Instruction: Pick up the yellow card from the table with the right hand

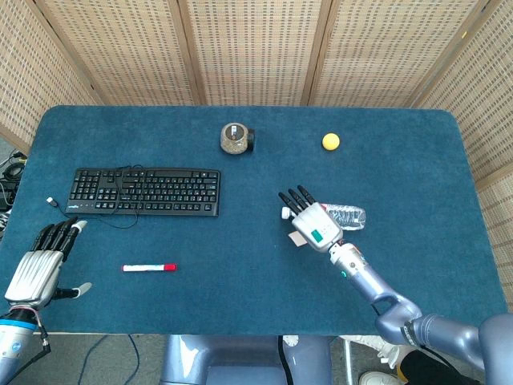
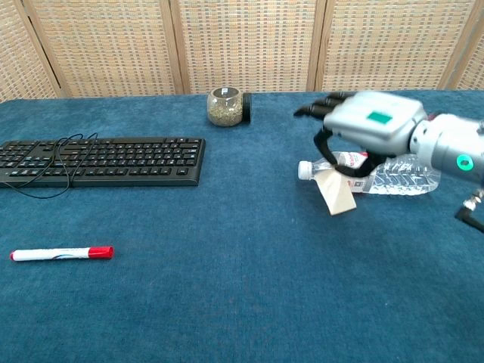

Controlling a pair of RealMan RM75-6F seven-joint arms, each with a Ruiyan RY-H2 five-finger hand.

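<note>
Card [image 2: 336, 191]: held off the table by the right hand [image 2: 368, 121], hanging below the palm in front of the bottle [image 2: 397, 172]; its pale face shows in the chest view, and the head view shows only a pale sliver [image 1: 297, 240] at the hand's near edge.
Right hand [image 1: 309, 223]: raised over the bottle's cap end, thumb and a finger pinching the card's top, other fingers stretched forward.
Left hand [image 1: 38, 269]: at the table's near left corner, left of the marker [image 1: 149, 267], fingers spread and holding nothing; seen in the head view only.
Bottle: lies on its side, cap toward the keyboard [image 1: 146, 192].
Open room: bare cloth between bottle and marker, and from the bottle to the near edge.
Far side: jar [image 1: 235, 137] and ball [image 1: 330, 142] behind the bottle, well apart from it.
Edges: wicker screens [image 1: 256, 48] stand behind the table [image 1: 449, 184]'s far edge.
</note>
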